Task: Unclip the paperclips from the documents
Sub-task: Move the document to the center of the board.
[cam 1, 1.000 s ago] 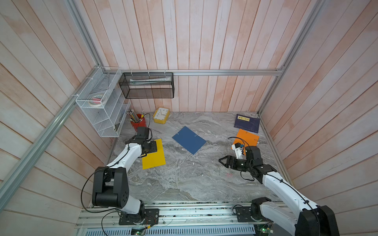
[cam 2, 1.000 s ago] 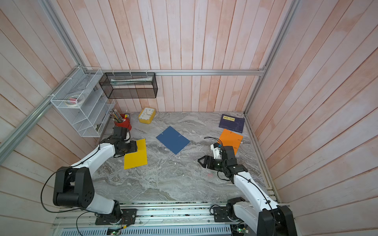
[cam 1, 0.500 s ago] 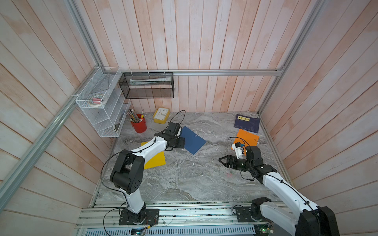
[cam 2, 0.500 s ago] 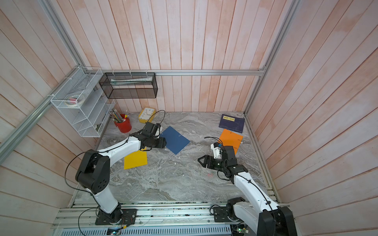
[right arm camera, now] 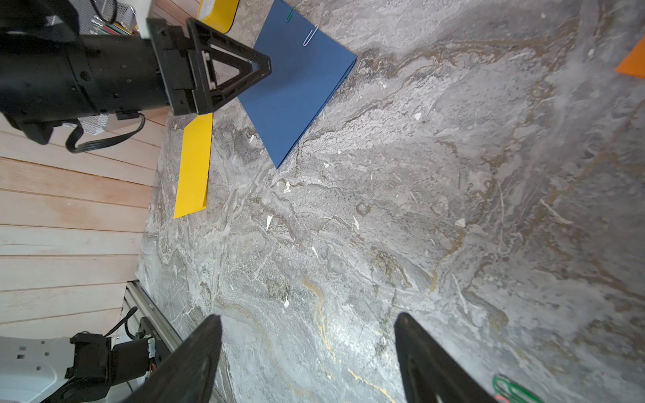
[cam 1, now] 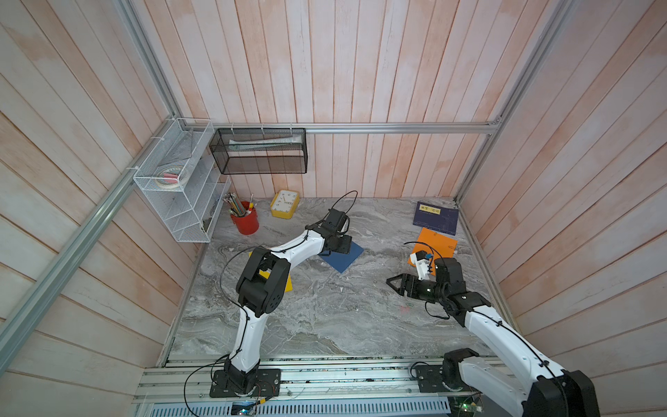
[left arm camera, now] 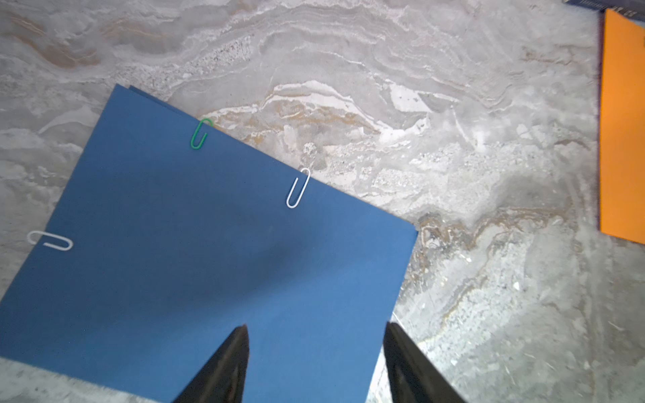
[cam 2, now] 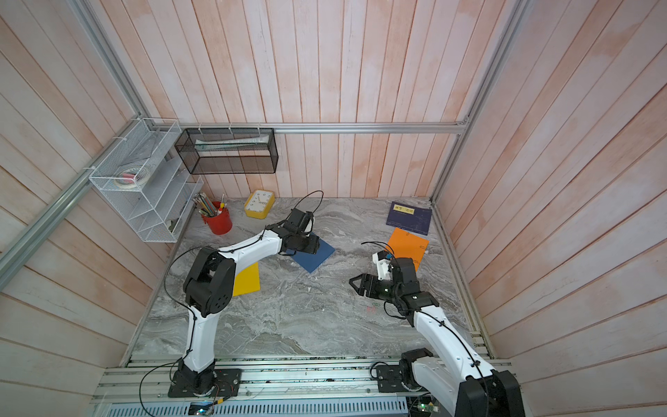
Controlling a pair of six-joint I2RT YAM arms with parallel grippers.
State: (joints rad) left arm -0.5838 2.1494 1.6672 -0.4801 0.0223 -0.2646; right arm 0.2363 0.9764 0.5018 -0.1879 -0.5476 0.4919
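The blue document (left arm camera: 209, 244) lies mid-table with three paperclips on its edges: a green one (left arm camera: 200, 134) and two white ones (left arm camera: 298, 188) (left arm camera: 50, 240). My left gripper (left arm camera: 316, 326) hovers open over its corner, nothing between the fingers; it shows over the blue sheet (cam 1: 344, 260) in both top views. The yellow document (cam 2: 247, 279) lies to the left, partly under the left arm. The orange document (cam 1: 435, 245) lies at the right. My right gripper (right arm camera: 309, 317) stands open and empty above bare table. Loose green and reddish paperclips (right arm camera: 513, 387) lie beside it.
A red pencil cup (cam 1: 246, 222) and a yellow clock (cam 1: 284, 204) stand at the back left. A navy booklet (cam 1: 436, 217) lies at the back right. A white wire rack (cam 1: 180, 180) and a black mesh basket (cam 1: 260, 151) hang on the walls.
My left arm has swung from the yellow document rightward to above the blue document. The right arm has stayed put, and both grippers have kept the same opening.
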